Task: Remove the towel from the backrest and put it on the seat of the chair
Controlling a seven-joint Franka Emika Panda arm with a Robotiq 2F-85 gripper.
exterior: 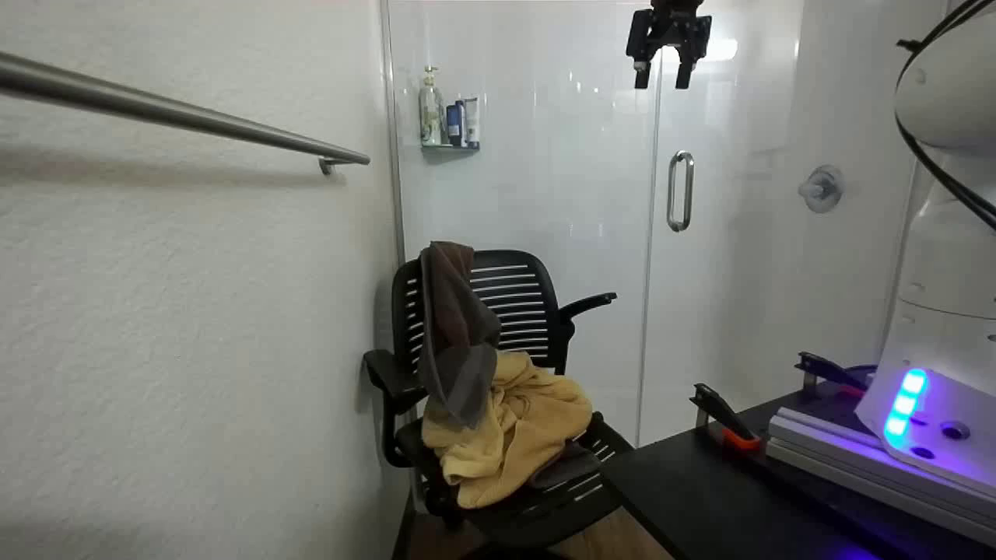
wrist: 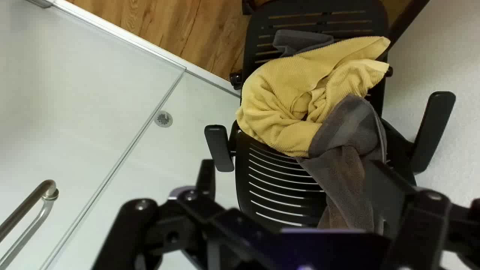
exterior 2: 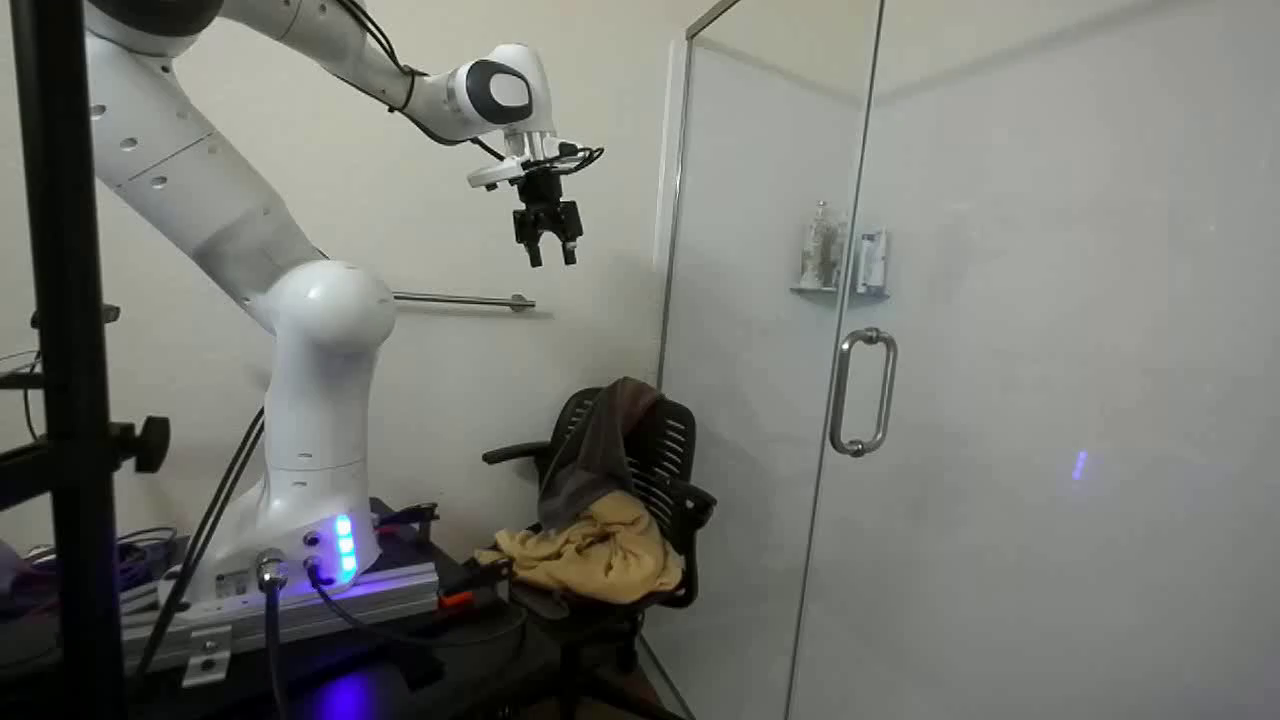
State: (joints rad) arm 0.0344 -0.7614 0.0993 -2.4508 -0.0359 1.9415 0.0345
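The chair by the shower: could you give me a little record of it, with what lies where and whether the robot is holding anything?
Chair: black, slatted, two armrests, beside the glass shower
Backrest: gray-brown towel hung over its top edge, off to one side, lower end overlapping the yellow towel
Seat: yellow towel, bunched up; gray cloth poking out from under it
End effector: open, holding nothing, raised higher than the chair
Task status: gray-brown towel not yet off the backrest
Unclear: whether the gray cloth belongs to that towel

I have open air above the chair [exterior: 521, 303]; near it, the wall [exterior: 233, 311], shower glass [exterior: 545, 187] and black table [exterior: 700, 498] limit me, and its armrests [wrist: 432, 131] flank the way in.
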